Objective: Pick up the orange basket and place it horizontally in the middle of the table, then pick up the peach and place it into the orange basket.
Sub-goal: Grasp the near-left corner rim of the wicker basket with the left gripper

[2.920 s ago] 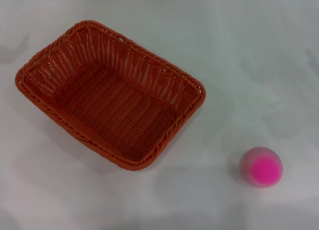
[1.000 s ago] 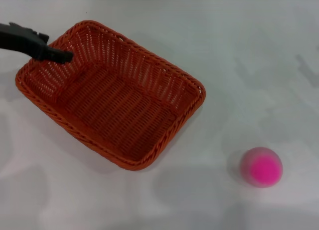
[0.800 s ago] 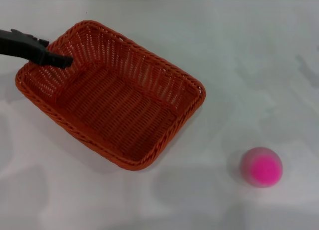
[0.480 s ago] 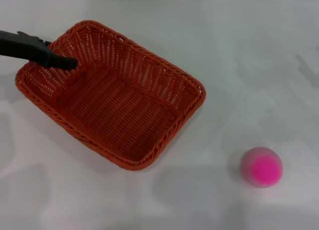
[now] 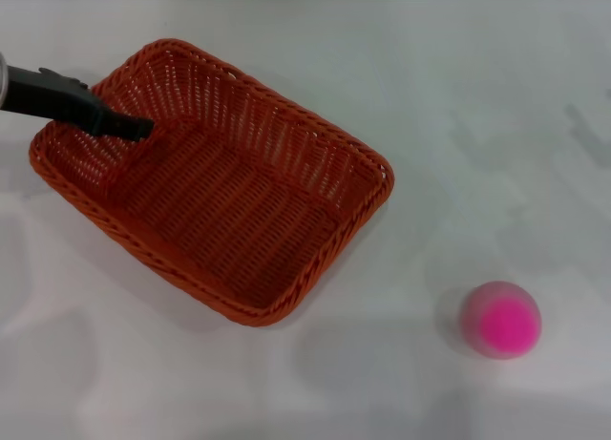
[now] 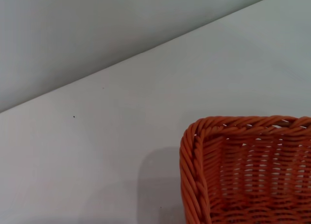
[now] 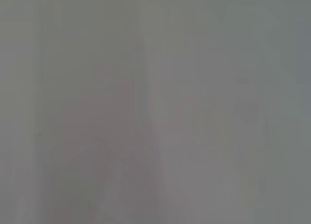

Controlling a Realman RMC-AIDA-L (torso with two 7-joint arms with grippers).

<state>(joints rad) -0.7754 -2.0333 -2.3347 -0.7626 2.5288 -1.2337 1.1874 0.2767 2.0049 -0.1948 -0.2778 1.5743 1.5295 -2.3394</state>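
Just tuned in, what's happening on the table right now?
The left gripper is reaching in over the far-left corner of the orange basket, which sits diagonally on the table and is not yet lifted. The peach lies untouched on the table to the basket's right. The right arm is out of view.

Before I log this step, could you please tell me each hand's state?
Left hand: over the basket's far left corner; open.
Right hand: not in view.

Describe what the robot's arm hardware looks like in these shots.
Only the left gripper shows: a slim matte black finger tapering to a blunt tip, with a small raised step near its base and a grey metallic part at the frame edge. No cables or markings visible.
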